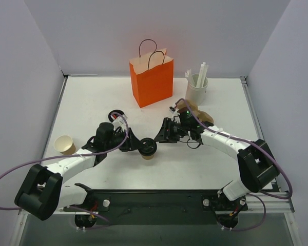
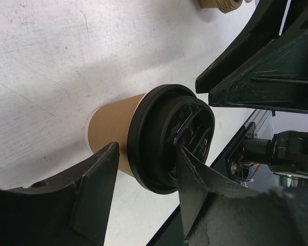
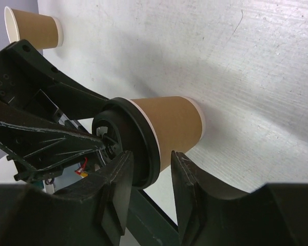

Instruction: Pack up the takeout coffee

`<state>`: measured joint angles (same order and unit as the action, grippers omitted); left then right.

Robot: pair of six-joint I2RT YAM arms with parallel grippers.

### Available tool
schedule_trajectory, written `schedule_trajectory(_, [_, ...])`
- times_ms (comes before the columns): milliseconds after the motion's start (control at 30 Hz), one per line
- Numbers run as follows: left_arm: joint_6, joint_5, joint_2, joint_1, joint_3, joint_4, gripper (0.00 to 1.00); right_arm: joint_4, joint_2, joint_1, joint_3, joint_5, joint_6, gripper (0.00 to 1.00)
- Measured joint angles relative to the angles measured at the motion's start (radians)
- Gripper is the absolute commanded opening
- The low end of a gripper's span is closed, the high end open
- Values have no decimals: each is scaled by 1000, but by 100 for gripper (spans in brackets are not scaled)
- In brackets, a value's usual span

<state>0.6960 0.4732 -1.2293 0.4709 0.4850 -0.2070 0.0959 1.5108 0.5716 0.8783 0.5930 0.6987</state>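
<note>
Overhead cam shows the takeout coffee (image 1: 148, 149) standing upright mid-table (image 1: 92, 102), well apart from the orange bag (image 1: 152, 82), with an arm coming in from each side. The wrist cams show me the jaws best. The left gripper (image 2: 148, 152) is spread with the black lid sitting in the gap. The right gripper (image 3: 151, 158) is spread narrower, across the lid rim and cup wall. I can't tell if either one actually presses it. The right wrist cam also catches the lidless cup (image 3: 33, 31) behind.

One takeout coffee (image 1: 149, 148), one lidless paper cup (image 1: 65, 144), one orange bag (image 1: 151, 79), one white cup of straws (image 1: 197, 88)
</note>
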Motion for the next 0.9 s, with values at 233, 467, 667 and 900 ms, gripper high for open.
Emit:
schedule_trajectory(233, [0,3,-13,1,0,-18,56,68,26,11,-13,-10,35,30])
schedule_trajectory(467, [0,2,-15,1,0,-21,56,157,27,11,-70,-21,79,24])
schedule_trajectory(667, [0,-5,-15,2,0,-21,55,259,9,11,-136,-37,121,22])
schedule_trajectory(900, [3,-27,-14,6,-3,-30,53,436,-21,19,-254,-74,178,21])
